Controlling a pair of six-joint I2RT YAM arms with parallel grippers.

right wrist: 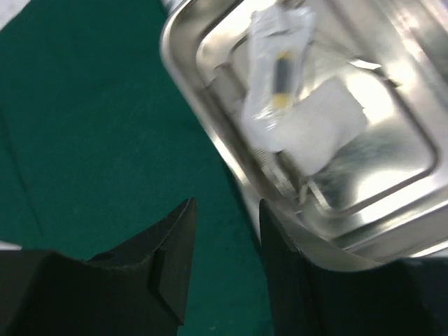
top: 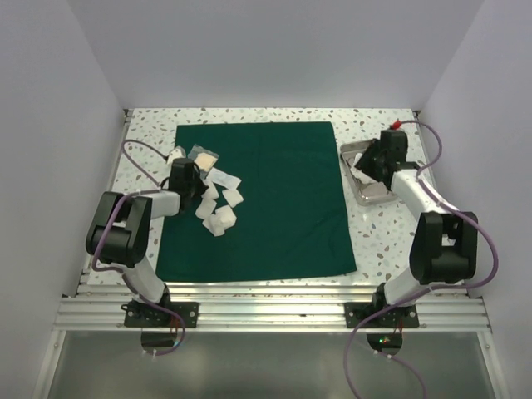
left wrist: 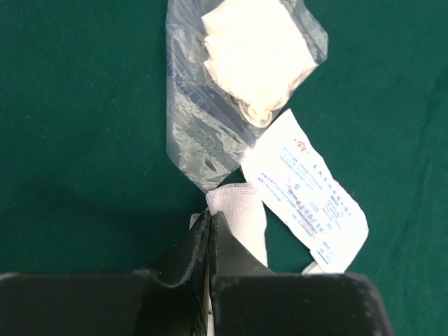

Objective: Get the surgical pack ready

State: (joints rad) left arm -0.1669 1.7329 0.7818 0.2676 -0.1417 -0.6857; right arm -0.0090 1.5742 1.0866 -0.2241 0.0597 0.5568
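- The surgical pack (top: 266,208) is a dark green drape that lies flat and unfolded on the speckled table (top: 382,241), between the two arms; it covers most of the middle of the surface.
- On the left part of the drape there is a loose group of small white gauze packets (top: 220,208), some of them touching each other.
- In the left wrist view, a clear plastic bag (left wrist: 196,126) with a white pad inside lies on the green cloth. A white printed packet (left wrist: 308,192) is just beside it, touching its lower edge.
- The left gripper (left wrist: 210,222) is at this group. Its fingers (left wrist: 234,266) are pressed together, and the edge of a gauze piece (left wrist: 241,213) seems to be pinched at their tips.
- A shiny steel tray (top: 376,198) stands on the table just beside the right edge of the drape.
- Inside the tray lie a clear packet (right wrist: 276,63) with a yellow and dark item, and a white pad (right wrist: 322,122); this view is blurred.
- The right gripper (right wrist: 225,210) hangs over the near rim of the tray, with the jaws partly apart and nothing between them.
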